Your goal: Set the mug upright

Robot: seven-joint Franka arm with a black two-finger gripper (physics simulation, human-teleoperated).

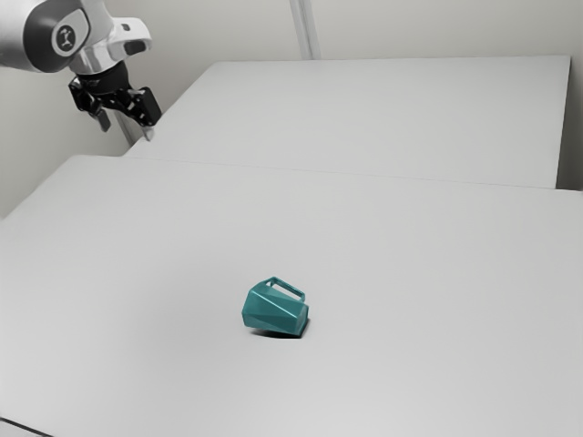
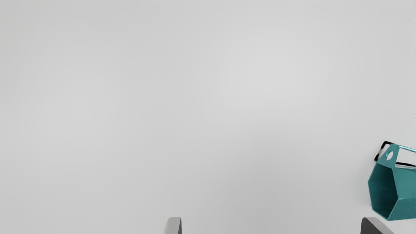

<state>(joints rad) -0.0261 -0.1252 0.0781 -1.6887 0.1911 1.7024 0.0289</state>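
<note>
Hovering well above mug (image 1: 273, 312), gripper (image 1: 127, 130) released, nothing between spread fingers (image 2: 174, 226). Mug on its side on table (image 1: 410, 255), below gripper and off past one finger, mouth (image 2: 384, 190) facing gripper's side, handle (image 1: 289, 286) uppermost. Straight descent would likely miss; one finger landing first could roll mug; off-centre grip might let it swivel while turning.

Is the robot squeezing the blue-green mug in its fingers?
No, the gripper hangs open at the exterior view's upper left, well away from the mug lying on the table.
</note>
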